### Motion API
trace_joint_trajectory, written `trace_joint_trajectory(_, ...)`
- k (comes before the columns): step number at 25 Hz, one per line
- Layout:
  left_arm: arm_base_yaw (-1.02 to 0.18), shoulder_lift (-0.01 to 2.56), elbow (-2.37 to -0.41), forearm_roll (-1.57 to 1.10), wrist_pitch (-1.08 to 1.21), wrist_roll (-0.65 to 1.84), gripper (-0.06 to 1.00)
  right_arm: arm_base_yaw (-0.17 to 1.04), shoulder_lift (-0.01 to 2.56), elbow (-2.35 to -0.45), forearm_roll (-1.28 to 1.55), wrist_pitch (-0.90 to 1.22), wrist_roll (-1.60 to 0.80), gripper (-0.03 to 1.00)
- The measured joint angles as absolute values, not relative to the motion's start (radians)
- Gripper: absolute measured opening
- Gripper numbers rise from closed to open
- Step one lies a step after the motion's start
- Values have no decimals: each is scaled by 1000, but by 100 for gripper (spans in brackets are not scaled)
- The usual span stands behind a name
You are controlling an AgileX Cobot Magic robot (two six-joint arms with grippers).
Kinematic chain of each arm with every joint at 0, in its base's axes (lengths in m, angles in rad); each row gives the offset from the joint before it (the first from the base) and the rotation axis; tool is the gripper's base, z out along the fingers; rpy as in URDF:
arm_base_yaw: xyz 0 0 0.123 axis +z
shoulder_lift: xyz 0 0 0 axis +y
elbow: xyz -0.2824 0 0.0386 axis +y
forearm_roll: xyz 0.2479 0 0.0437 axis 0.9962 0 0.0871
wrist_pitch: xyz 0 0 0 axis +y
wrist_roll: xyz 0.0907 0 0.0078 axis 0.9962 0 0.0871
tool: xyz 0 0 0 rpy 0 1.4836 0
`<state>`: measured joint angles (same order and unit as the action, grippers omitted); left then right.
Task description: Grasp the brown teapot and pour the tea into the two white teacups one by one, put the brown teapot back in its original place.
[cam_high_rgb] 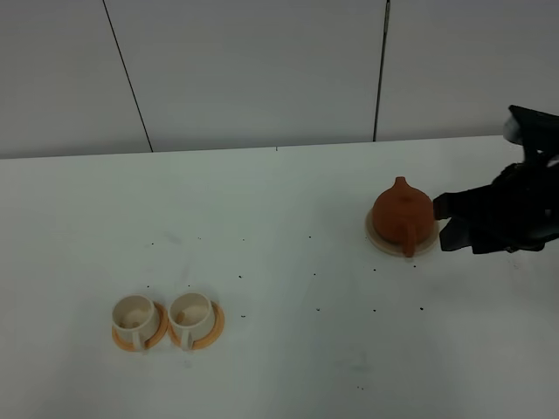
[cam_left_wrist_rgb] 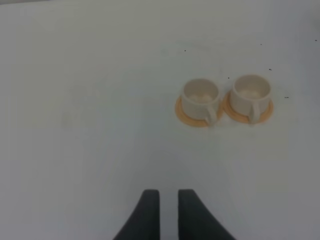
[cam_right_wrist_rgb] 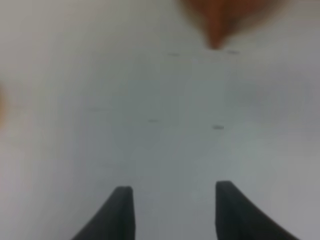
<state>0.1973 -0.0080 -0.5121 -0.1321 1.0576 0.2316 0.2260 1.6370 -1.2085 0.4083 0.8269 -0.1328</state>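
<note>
The brown teapot (cam_high_rgb: 403, 215) stands upright on its beige coaster (cam_high_rgb: 377, 237) at the right of the table, handle toward the front. My right gripper (cam_high_rgb: 441, 223) is open and empty, just to the right of the teapot and not touching it. The right wrist view is blurred: the open gripper (cam_right_wrist_rgb: 172, 192) faces bare table, with the teapot (cam_right_wrist_rgb: 216, 20) a brown smear at the frame edge. The two white teacups (cam_high_rgb: 134, 314) (cam_high_rgb: 190, 312) sit side by side on orange saucers at the front left. My left gripper (cam_left_wrist_rgb: 169, 192) is partly open and empty, well short of the cups (cam_left_wrist_rgb: 201, 95) (cam_left_wrist_rgb: 251, 91).
The white table (cam_high_rgb: 279, 227) carries small dark specks. A pale wall with dark seams stands behind the table's far edge. The left arm is out of the exterior view.
</note>
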Motion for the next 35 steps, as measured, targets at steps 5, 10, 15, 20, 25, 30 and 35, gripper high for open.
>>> trace_joint_trajectory(5, 197, -8, -512, -132, 1058, 232, 16, 299, 1821, -1469, 180, 1037, 32, 37)
trace_joint_trajectory(10, 197, -8, -512, -132, 1058, 232, 17, 306, 1932, -1701, 177, 1130, 43, 37)
trace_joint_trajectory(15, 197, -8, -512, -132, 1058, 232, 17, 306, 2028, -1812, 160, 1184, 34, 36)
trace_joint_trajectory(20, 197, -8, -512, -132, 1058, 232, 18, 306, 2095, -1827, 145, 1197, 11, 36)
trace_joint_trajectory(25, 197, -8, -512, -132, 1058, 232, 18, 306, 2119, -1827, 140, 1151, 8, 36)
trace_joint_trajectory(30, 197, -8, -512, -132, 1058, 232, 19, 306, 2134, -1835, 134, 1108, 24, 36)
trace_joint_trajectory(35, 197, -8, -512, -132, 1058, 232, 20, 306, 2175, -1872, 133, 1116, 52, 36)
